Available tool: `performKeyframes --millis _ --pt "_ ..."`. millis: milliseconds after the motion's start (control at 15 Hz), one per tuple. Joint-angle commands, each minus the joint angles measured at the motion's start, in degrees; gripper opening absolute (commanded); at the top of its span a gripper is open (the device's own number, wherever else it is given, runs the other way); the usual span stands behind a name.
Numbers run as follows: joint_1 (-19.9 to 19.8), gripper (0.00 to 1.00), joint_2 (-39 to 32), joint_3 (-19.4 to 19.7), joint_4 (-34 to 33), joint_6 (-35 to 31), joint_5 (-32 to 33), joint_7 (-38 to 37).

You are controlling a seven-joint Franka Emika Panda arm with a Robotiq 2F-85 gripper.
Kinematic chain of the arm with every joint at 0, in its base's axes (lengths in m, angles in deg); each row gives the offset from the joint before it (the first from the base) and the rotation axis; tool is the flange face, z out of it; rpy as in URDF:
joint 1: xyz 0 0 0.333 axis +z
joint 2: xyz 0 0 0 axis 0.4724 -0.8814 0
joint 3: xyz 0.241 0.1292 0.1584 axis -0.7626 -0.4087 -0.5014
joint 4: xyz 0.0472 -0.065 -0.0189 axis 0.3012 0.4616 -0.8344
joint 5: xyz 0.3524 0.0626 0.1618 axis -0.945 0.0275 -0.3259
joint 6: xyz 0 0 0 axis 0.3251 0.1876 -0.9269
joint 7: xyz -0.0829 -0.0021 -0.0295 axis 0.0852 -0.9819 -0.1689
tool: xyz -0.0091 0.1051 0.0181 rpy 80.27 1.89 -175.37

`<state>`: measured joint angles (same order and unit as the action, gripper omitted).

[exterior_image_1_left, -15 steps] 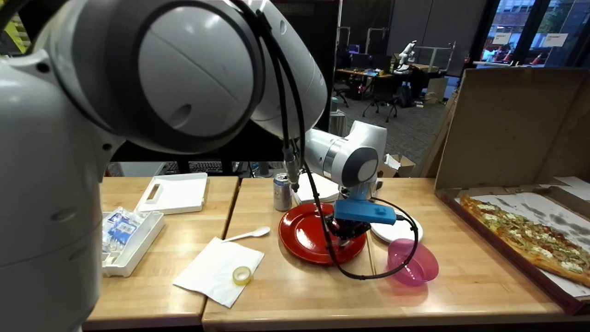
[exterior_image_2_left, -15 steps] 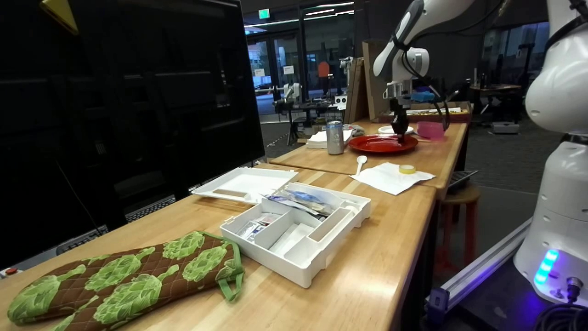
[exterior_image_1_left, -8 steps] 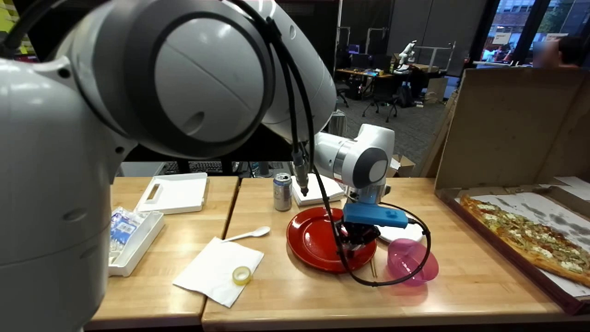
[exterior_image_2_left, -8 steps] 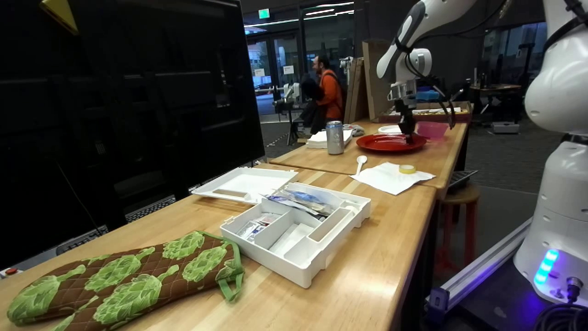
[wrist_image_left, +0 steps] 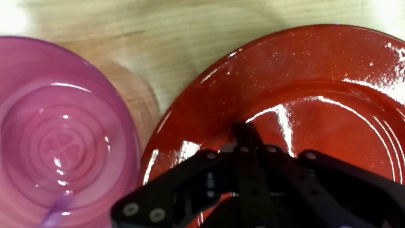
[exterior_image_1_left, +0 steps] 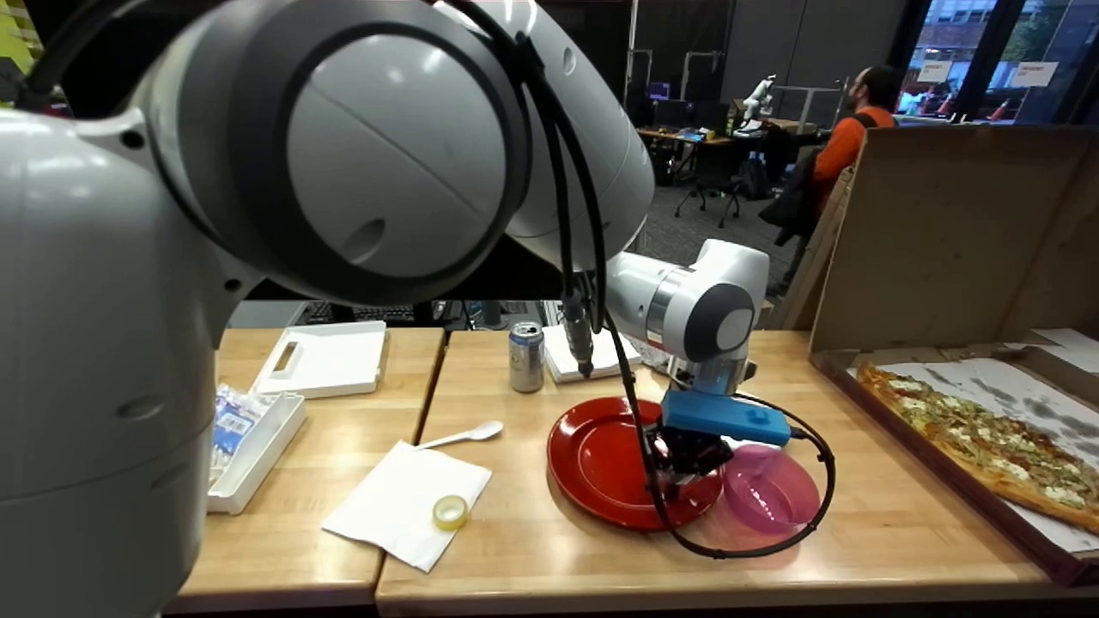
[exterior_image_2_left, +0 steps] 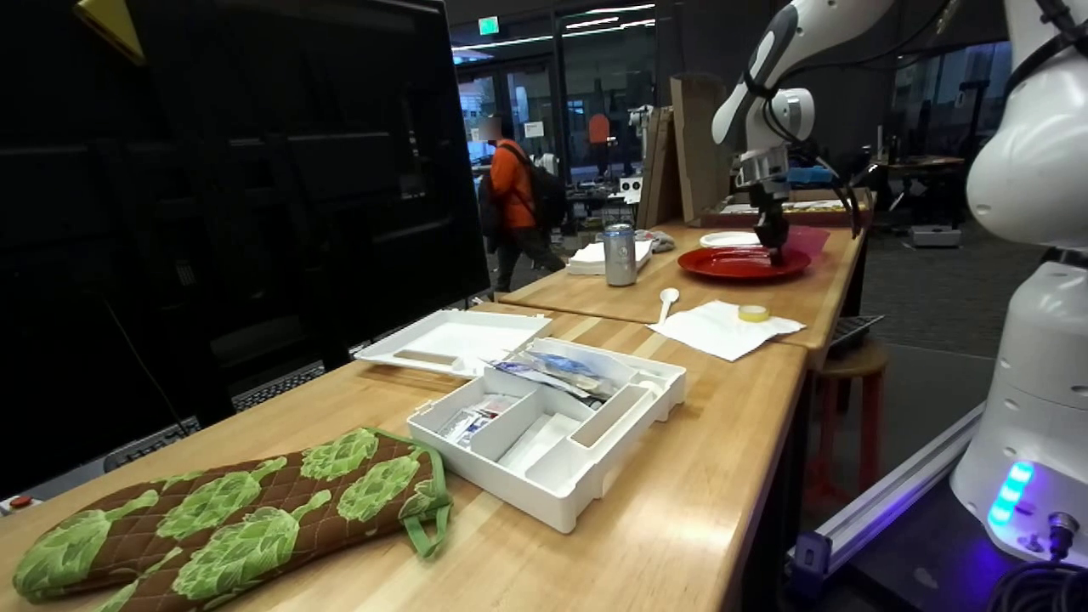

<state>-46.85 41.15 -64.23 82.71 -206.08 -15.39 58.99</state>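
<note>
My gripper (wrist_image_left: 244, 128) is shut, with nothing visible between its fingers. Its tips reach down onto the glossy red plate (wrist_image_left: 303, 57), near the step between rim and well, and appear to rest on it. In both exterior views the black fingers stand over the red plate (exterior_image_1_left: 601, 463) on the side by the pink bowl (exterior_image_1_left: 771, 489). In the wrist view that translucent bowl (wrist_image_left: 63, 104) lies left of the plate. Their edges come so close that I cannot tell whether they touch. Behind the gripper a white plate (exterior_image_2_left: 729, 240) is partly hidden.
A can (exterior_image_1_left: 526, 358), a white spoon (exterior_image_1_left: 464, 435) and a napkin (exterior_image_1_left: 386, 515) with a tape roll (exterior_image_1_left: 439, 514) lie to the plate's left in an exterior view. An open pizza box (exterior_image_1_left: 953, 240) stands right. A white compartment box (exterior_image_2_left: 544, 493) and oven mitt (exterior_image_2_left: 238, 510) are farther off.
The gripper and the red plate have slid together toward the pink bowl and the table's front edge. Chopsticks seen beside the plate are now hidden. A person in orange walks past behind.
</note>
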Motion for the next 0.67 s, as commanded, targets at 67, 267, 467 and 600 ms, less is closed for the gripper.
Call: performKeyframes --millis 67,267,467,600 --pt "-1.26 0.0 -0.07 0.65 -0.03 1.36 0.46 0.13" --pt "-1.79 0.0 -0.28 0.87 -0.04 1.58 0.32 0.2" --pt "-1.96 0.0 -0.21 0.85 0.12 1.85 0.35 0.36" --pt "-1.85 0.0 0.21 0.75 0.49 1.44 0.51 0.47"
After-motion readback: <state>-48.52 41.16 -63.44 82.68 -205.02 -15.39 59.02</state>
